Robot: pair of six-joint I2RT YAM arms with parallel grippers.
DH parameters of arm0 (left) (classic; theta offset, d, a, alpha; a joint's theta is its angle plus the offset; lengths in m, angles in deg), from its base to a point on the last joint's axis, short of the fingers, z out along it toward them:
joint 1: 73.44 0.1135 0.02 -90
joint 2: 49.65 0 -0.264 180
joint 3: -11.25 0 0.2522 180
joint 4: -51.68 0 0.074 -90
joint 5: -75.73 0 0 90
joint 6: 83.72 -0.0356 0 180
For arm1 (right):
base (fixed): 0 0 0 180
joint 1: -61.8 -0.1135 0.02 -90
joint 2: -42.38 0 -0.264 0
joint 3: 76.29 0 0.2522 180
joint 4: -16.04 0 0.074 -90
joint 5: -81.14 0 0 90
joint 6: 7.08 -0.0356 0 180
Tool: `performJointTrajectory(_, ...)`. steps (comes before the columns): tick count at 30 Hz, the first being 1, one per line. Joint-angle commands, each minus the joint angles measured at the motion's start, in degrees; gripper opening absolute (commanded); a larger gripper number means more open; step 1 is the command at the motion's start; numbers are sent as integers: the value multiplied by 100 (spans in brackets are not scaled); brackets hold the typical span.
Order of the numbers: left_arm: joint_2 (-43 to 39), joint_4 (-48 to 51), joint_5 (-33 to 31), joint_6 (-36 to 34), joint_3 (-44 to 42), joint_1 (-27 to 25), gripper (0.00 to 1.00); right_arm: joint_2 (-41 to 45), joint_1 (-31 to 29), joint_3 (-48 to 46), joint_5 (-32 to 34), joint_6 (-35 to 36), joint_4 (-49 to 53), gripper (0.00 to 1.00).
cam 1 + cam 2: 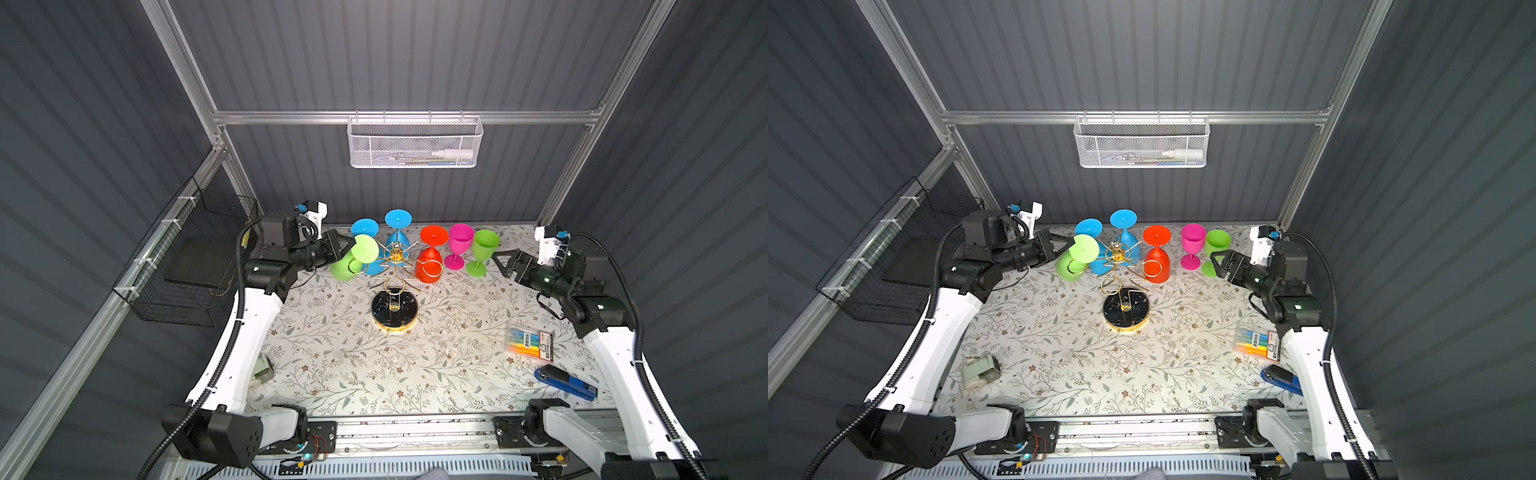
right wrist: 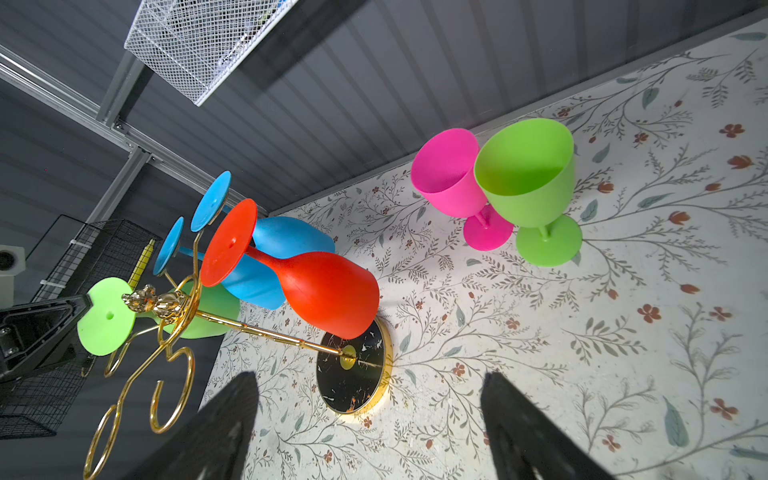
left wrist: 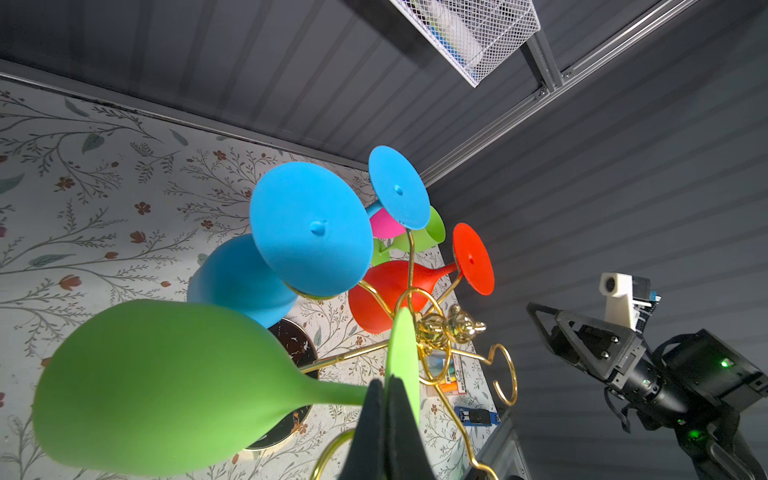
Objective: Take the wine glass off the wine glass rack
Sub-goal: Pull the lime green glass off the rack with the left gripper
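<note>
The left gripper (image 3: 386,380) is pinching the foot rim of the lime-green plastic wine glass (image 1: 344,269), which is hanging bowl-down and tilted on a left arm of the gold wire wine glass rack (image 1: 405,311). A sky-blue plastic glass (image 1: 365,229) is crowding just behind it, and an orange-red one (image 1: 430,266) is hanging opposite. The right gripper (image 1: 500,266) is hovering with its jaws spread beside a standing green goblet (image 1: 485,245) and a pink goblet (image 1: 460,241).

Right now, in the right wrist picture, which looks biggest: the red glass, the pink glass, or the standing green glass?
1. red glass
2. standing green glass
3. pink glass
They sit at different distances from the camera, so their true sizes are unsure.
</note>
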Motion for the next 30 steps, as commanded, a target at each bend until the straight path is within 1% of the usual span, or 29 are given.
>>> performJointTrajectory(1,-254,193,-140,-193,88,98,0,99,-9,-21,-40,53,56,86)
performJointTrajectory(8,-486,406,33,-271,128,628,0,162,-8,-13,-26,76,71,86)
performJointTrajectory(11,-530,601,153,-434,317,946,0,188,-8,5,-26,85,94,86)
performJointTrajectory(13,-533,763,119,-604,529,1051,0,197,-10,31,-17,114,129,86)
performJointTrajectory(16,-475,828,179,-675,881,1080,0,206,-8,95,0,176,177,86)
performJointTrajectory(24,-284,572,445,-610,1877,1115,0,186,-8,338,23,338,222,87)
performJointTrajectory(27,-211,445,582,-514,2161,1116,0,164,-8,456,-4,399,200,87)
performJointTrajectory(30,-141,145,858,-277,2343,1116,0,136,-8,592,-30,452,166,87)
